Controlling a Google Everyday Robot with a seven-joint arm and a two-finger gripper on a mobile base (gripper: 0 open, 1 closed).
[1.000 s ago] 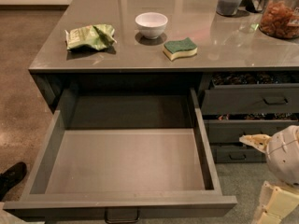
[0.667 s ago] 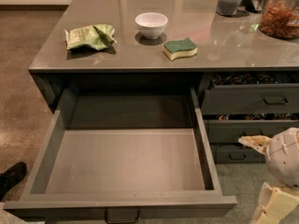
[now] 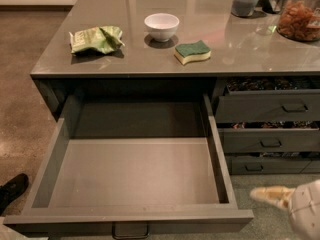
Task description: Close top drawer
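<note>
The top drawer [image 3: 135,171] stands pulled far out from under the grey counter [image 3: 150,66]. It is wide and deep, with a bare grey inside. Its front [image 3: 65,223] lies along the bottom edge of the view, with a small dark loop handle [image 3: 130,232] at its middle. My gripper [image 3: 267,194] shows at the bottom right, beside the drawer's right front corner and apart from it. One cream finger [image 3: 275,196] points left from a white body [image 3: 307,211].
On the counter lie a green packet [image 3: 95,39], a white bowl [image 3: 161,26], a green and yellow sponge [image 3: 192,52] and jars at the back right [image 3: 300,14]. Narrower drawers [image 3: 267,106] with packets stand ajar on the right. A dark shoe [image 3: 12,189] is at the lower left.
My gripper has dropped lower in the view, towards the bottom right corner; its lower cream part is now out of view. The drawer has not moved.
</note>
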